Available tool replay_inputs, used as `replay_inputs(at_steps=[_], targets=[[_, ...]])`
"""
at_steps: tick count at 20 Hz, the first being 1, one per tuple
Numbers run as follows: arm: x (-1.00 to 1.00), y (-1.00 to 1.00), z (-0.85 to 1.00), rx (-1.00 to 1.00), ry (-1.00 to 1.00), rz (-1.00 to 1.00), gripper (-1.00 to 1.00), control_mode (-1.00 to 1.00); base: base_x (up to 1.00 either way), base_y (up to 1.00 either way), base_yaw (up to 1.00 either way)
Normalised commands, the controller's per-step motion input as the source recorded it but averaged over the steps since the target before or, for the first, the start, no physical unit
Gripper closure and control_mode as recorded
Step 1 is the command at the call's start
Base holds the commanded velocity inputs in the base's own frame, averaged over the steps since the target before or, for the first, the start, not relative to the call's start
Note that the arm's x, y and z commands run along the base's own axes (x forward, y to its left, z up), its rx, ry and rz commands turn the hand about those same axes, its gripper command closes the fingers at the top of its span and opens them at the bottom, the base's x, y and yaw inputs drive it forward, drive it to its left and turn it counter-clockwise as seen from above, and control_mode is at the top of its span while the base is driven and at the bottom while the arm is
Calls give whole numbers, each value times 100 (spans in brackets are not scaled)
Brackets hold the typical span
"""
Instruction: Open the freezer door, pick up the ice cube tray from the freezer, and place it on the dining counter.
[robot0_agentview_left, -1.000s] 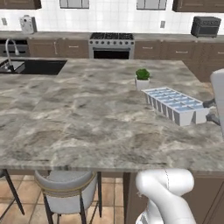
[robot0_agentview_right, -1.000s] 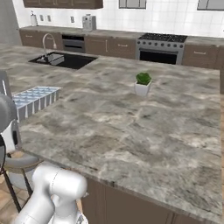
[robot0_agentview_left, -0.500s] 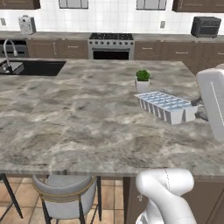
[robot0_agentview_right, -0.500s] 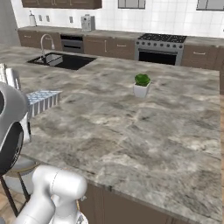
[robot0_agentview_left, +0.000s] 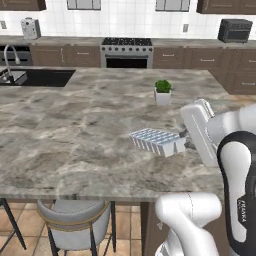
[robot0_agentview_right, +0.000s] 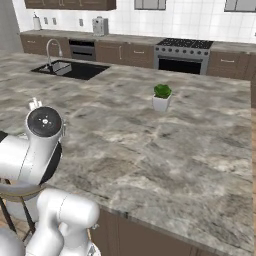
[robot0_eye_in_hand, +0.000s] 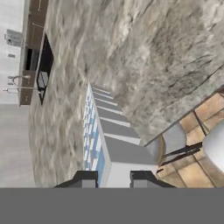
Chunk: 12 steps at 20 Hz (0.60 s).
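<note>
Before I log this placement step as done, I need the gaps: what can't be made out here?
- Left base view: whether the ice cube tray touches the dining counter; its clamped end is partly hidden by the gripper.
- Right base view: the arm hides the tray.

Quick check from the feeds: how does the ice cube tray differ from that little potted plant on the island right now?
The ice cube tray is long, flat and white with pale-blue cells; the potted plant is small and upright, green leaves in a white pot. The tray is clamped at one end by the gripper; the plant stands free, farther back. Both are over the dining counter.
</note>
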Motion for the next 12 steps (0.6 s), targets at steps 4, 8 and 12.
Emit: replay_inputs(at_steps=[4, 8, 12], targets=[[58, 16, -95, 0, 2, 8, 100, -100, 0, 0, 0], [46, 0, -67, 1, 0, 4, 100, -100, 0, 0, 0], [55, 20, -71, 0, 0, 1, 100, -100, 0, 0, 0]])
